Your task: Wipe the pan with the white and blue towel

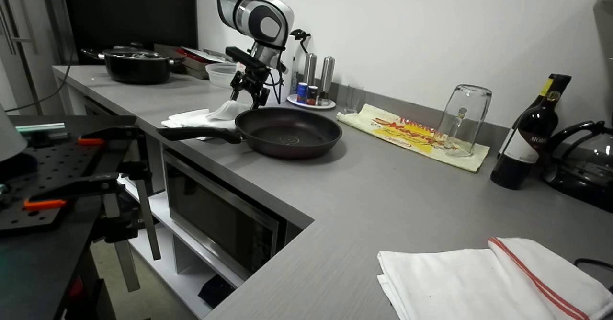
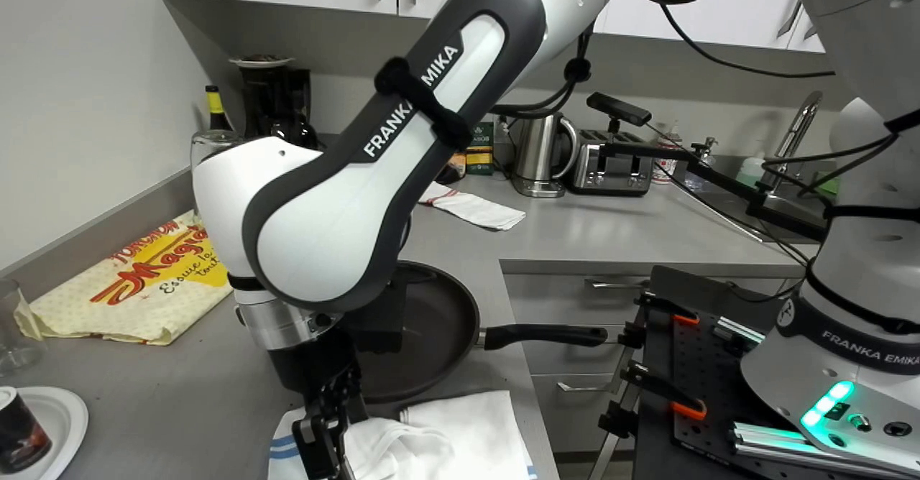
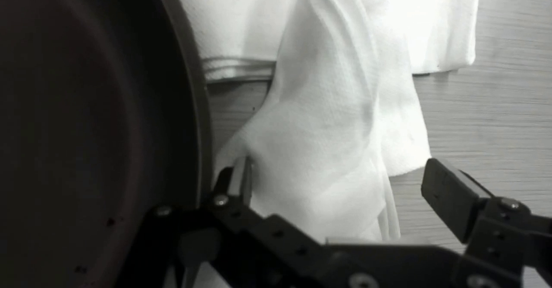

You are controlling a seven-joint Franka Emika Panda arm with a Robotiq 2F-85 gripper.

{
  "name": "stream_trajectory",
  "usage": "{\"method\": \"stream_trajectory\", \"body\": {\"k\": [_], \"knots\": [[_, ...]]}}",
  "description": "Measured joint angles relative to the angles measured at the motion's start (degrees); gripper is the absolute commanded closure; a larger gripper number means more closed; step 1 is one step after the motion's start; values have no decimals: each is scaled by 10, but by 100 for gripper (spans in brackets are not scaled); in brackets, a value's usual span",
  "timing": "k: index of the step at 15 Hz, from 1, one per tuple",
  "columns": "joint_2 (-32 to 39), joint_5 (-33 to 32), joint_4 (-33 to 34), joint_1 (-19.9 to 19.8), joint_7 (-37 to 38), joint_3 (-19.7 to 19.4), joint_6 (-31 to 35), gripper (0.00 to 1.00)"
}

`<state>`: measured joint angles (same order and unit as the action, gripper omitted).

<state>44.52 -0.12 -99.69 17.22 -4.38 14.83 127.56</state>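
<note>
In an exterior view, the pan handle points right.

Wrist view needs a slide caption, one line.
Open tool at a rumpled white towel on the gray counter, dark pan alongside.

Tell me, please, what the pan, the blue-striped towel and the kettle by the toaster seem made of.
Pan: probably coated metal, by its dark, satin inside; its dull black handle may be plastic. Towel: soft, matte cloth, perhaps cotton, by its loose folds. Kettle: likely stainless steel, from its silvery sheen.
</note>
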Motion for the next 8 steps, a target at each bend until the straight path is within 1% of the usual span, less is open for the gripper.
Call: {"method": "stream_trajectory", "body": {"k": [1, 2, 3, 5, 8], "knots": [[2, 0, 1, 0, 0, 0, 0, 0], [4, 0, 2, 0, 0, 0, 0, 13], [6, 0, 3, -1, 0, 0, 0, 27], [8, 0, 4, -2, 0, -1, 0, 41], [8, 0, 10, -6, 4, -3, -2, 66]]}}
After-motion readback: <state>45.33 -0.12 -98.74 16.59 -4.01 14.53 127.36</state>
